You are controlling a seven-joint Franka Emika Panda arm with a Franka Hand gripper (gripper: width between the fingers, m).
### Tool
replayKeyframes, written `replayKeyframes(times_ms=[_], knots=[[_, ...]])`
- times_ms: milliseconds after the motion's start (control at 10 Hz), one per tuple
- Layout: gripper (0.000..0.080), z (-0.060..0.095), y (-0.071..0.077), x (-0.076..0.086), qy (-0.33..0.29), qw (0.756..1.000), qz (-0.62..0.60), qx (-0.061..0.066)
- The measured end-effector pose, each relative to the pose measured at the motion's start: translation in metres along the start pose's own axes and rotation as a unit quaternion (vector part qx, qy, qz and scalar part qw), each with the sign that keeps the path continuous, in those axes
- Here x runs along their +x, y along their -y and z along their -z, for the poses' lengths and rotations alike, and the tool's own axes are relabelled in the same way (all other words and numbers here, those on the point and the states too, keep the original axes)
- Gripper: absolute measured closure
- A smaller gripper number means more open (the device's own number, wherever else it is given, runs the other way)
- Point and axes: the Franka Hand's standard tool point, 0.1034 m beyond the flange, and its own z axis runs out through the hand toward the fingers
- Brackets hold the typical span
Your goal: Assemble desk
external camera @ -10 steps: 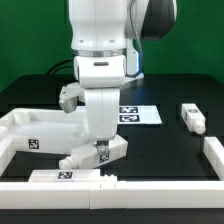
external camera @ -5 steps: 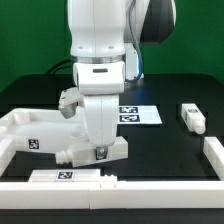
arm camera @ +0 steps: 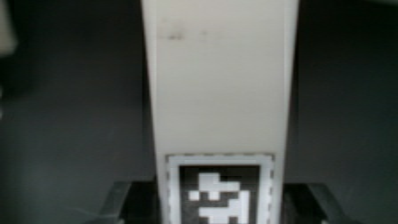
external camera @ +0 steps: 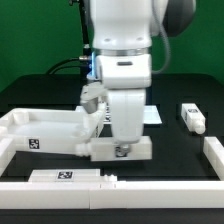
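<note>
**Black table, one desk leg in the grip**

Matte black table surface [external camera: 170, 150] under a green backdrop [external camera: 30, 50], fenced by low white border walls [external camera: 214, 150]. Centre of the exterior view filled by the white robot arm [external camera: 125, 60], reaching straight down. At its foot, the two-finger gripper [external camera: 122, 151], pressed in on a short square white plastic leg [external camera: 100, 150]: pinching it, not spread free. Leg held level and crosswise, low over the black surface, sticking out to both sides of the grip; touching the table or just clear of it, cannot tell. From the wrist view: same leg [arm camera: 214, 90] running lengthwise away from the camera, a black-and-white square tag [arm camera: 217, 190] at its middle, dark fingers [arm camera: 134, 205] close against either side of that tagged middle.

Flat rectangular rimmed white plastic tabletop [external camera: 40, 125] lying toward the exterior view's left, just beside the held leg, with a square rim tag [external camera: 33, 143] on its near edge. Second loose white leg [external camera: 191, 116] well apart toward the exterior view's right, flat on the table, tag showing. Along the front wall [external camera: 150, 192], a long white tagged bar [external camera: 65, 177], lying flat; one part or two laid end to end, cannot tell. Behind the arm, a corner of the marker board [external camera: 152, 116], thin, white, printed with tags, mostly hidden.
</note>
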Motion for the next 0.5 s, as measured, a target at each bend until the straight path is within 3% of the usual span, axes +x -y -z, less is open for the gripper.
replayKeyframes(times_ms=[200,300,500], knots=[[0.0520,0.010,-0.009,0.039,-0.004,0.999,-0.037,-0.030],[0.0519,0.019,0.000,0.044,-0.003,0.995,-0.096,-0.036],[0.0518,0.032,0.013,0.032,0.000,0.980,-0.196,-0.033]])
